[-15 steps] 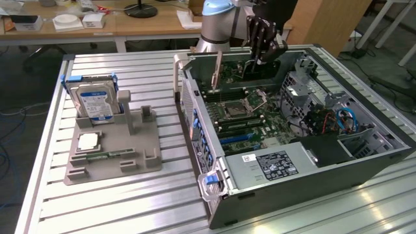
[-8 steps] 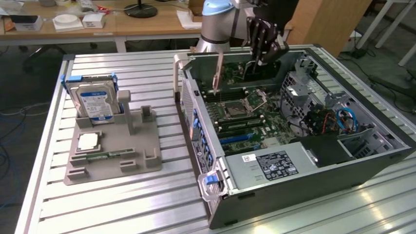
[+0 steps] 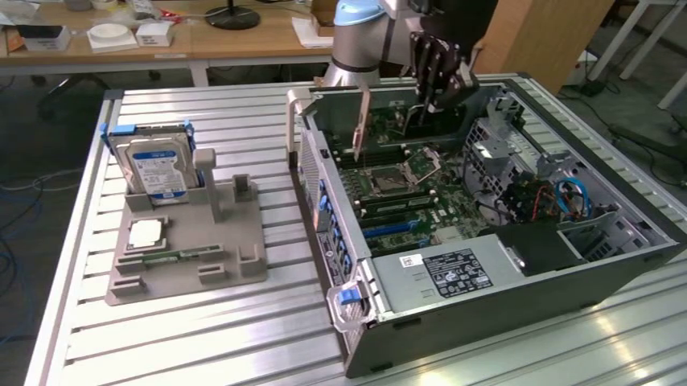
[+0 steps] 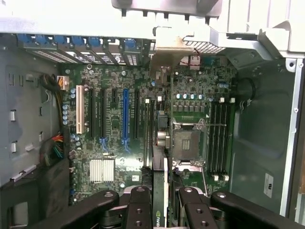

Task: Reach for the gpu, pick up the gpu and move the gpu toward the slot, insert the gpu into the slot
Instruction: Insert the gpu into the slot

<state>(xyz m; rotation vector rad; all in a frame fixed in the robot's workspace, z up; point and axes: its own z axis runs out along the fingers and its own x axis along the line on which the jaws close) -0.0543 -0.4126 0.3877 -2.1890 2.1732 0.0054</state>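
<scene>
**Exterior view: gpu pinched on edge over the open case**

On the exterior view's left a grey fixture (image 3: 231, 265) on the table (image 3: 215, 346) holds a drive (image 3: 156, 165) upright. Further right lies the open case (image 3: 601, 277). Above its far end the gpu (image 3: 338, 121) stands on edge, bracket (image 3: 292, 121) toward the exterior view's left, lifted clear of the board (image 3: 429, 201). Just right of that the gripper (image 3: 435, 104) hangs from above, its fingers clamped on the gpu's end away from the bracket. The slot (image 3: 392, 229) lies on the board nearer the camera, lower than the gpu; the gpu is not in it.

In the wrist view the gpu (image 4: 159, 176) runs edge-on from between the fingers (image 4: 138, 207) to the case's rear wall. The slot (image 4: 125, 117) lies parallel to it and apart — black connectors (image 4: 137, 114) sit between them, and the socket (image 4: 186, 143) is on the gpu's other side.
</scene>
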